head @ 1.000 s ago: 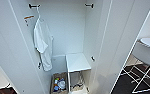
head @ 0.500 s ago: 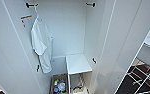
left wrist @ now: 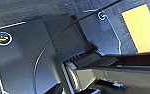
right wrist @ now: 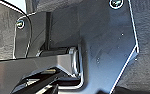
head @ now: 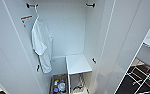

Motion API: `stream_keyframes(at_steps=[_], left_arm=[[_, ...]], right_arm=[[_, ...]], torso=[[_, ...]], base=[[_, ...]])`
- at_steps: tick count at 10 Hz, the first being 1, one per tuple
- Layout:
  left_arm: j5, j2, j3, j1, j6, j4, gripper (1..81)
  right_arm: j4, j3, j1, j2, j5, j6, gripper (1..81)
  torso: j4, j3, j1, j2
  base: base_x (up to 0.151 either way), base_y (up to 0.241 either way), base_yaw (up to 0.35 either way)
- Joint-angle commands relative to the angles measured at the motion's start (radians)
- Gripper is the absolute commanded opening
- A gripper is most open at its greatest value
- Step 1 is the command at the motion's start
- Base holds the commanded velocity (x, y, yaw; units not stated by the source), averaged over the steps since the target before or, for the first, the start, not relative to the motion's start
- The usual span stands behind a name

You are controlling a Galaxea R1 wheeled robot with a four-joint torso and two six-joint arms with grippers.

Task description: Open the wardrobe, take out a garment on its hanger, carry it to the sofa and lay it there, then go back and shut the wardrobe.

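White wardrobe [head: 73,37] interior, doors open, seen from the head camera. A white shirt [head: 42,45] hangs on a hanger from the rail's left bracket [head: 31,5], against the wardrobe's left wall. At the wardrobe's bottom right stands a small white shelf [head: 77,63]; left of it, a box [head: 58,86] of coloured items. Pincer state, left and right: cannot tell from either wrist camera.

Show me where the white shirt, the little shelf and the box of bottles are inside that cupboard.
white shirt [head: 41,43], head view, chest fabric.
shelf [head: 77,63], head view, flat top.
box of bottles [head: 58,86], head view, among the contents.
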Motion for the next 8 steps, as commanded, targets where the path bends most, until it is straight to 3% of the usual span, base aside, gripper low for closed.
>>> stream_keyframes(at_steps=[1,2,3,5,7,8], left_arm=[[0.038,-0.009,0.008,0.023,-0.048,-0.105,81.1],[0.053,-0.004,0.008,0.031,-0.053,-0.157,81.1],[0.138,0.009,0.008,0.025,-0.045,-0.195,81.1],[0.171,0.019,0.008,0.02,0.01,-0.3,81.1],[0.185,0.029,0.004,0.016,0.314,-0.536,81.1],[0.183,0.03,0.004,0.013,0.516,-0.712,81.1]], right_arm=[[0.0,-0.002,0.03,-0.001,-0.062,-0.007,81.1],[0.0,-0.002,0.032,-0.002,-0.064,-0.007,81.1],[0.002,0.001,0.035,-0.001,-0.065,-0.003,81.1],[0.0,0.001,0.038,-0.002,-0.068,-0.007,81.1],[0.0,0.001,0.038,-0.002,-0.068,-0.007,81.1],[0.0,0.001,0.038,-0.002,-0.068,-0.007,81.1]], torso=[[0.0,0.0,0.0,0.0],[0.0,0.0,0.0,0.0],[0.0,0.0,0.0,0.0],[0.0,0.0,0.0,0.0],[0.0,0.0,0.0,0.0],[0.0,0.056,0.0,0.0]], base=[[0.0,0.0,0.0],[0.0,0.0,0.0],[0.0,0.0,0.0],[0.0,0.0,0.0],[0.0,0.0,0.0],[0.0,0.0,0.0]])
